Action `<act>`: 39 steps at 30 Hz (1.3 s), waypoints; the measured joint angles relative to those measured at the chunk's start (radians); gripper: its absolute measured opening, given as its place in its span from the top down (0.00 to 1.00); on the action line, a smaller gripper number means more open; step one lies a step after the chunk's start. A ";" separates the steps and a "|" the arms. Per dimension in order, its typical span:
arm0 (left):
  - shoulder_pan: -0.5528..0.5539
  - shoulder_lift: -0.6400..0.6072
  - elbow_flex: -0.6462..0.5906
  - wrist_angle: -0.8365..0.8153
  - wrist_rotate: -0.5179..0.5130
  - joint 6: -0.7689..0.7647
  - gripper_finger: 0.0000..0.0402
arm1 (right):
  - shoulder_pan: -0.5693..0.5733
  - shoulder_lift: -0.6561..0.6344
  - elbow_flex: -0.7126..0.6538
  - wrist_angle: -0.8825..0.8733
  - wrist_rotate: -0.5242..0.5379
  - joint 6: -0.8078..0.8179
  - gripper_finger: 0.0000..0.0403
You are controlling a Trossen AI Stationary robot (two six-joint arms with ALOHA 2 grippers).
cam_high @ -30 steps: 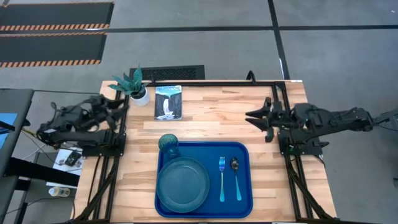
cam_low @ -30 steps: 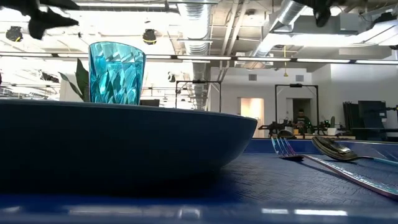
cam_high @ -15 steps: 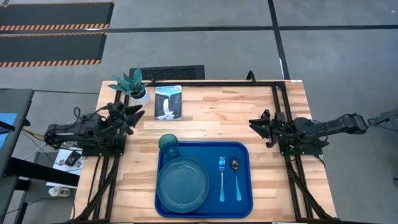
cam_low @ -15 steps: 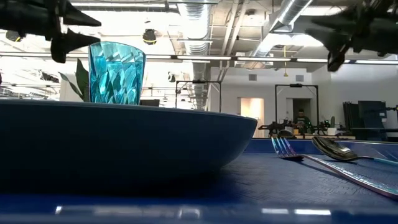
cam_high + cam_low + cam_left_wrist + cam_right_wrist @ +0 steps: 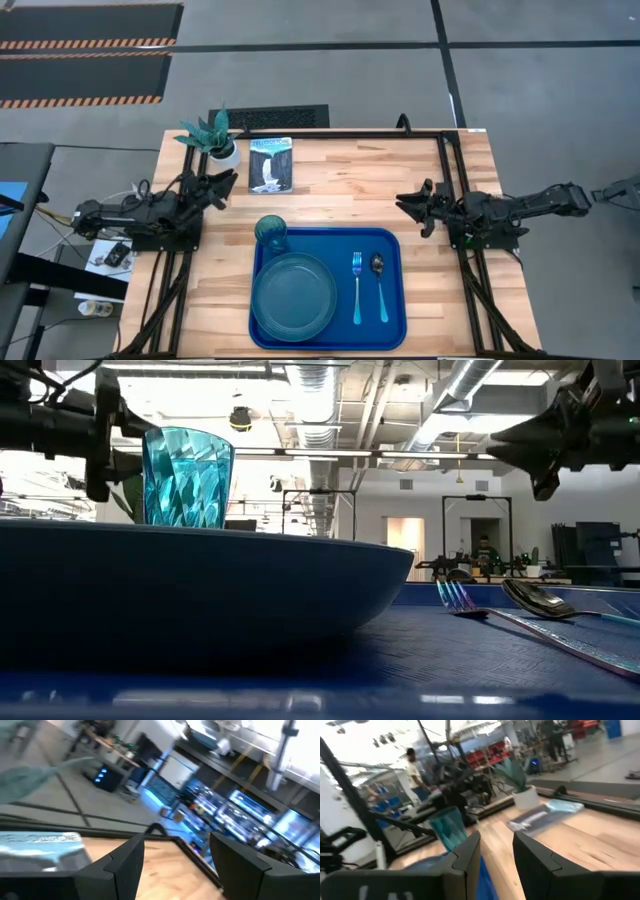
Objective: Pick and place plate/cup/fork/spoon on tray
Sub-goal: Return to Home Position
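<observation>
Holding plate (image 5: pixel 293 294), cup (image 5: pixel 271 233), fork (image 5: pixel 356 286) and spoon (image 5: pixel 378 282) — the tray (image 5: pixel 392 322).
Left tool (image 5: pixel 214 186) and right tool (image 5: pixel 413 204) hover open at the surface (image 5: pixel 350 190) edges — both empty.

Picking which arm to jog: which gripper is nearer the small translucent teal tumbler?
Left. The left gripper sits just beyond the tumbler toward the table's left edge; the right gripper is farther, past the blue tray's right side.

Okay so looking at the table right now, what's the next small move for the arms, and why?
Probably just park both arms. The plate, cup, fork and spoon already sit on the tray, and the left gripper and right gripper are open, empty, at the table's sides.
</observation>
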 joint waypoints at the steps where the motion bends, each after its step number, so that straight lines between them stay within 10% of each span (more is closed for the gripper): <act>1: 0.000 0.000 0.000 -0.008 -0.020 -0.010 0.47 | 0.000 0.000 0.000 -0.012 0.012 0.000 0.65; 39: 0.000 0.000 -0.003 -0.065 -0.017 -0.146 0.47 | 0.000 0.000 -0.003 -0.208 0.013 0.042 0.65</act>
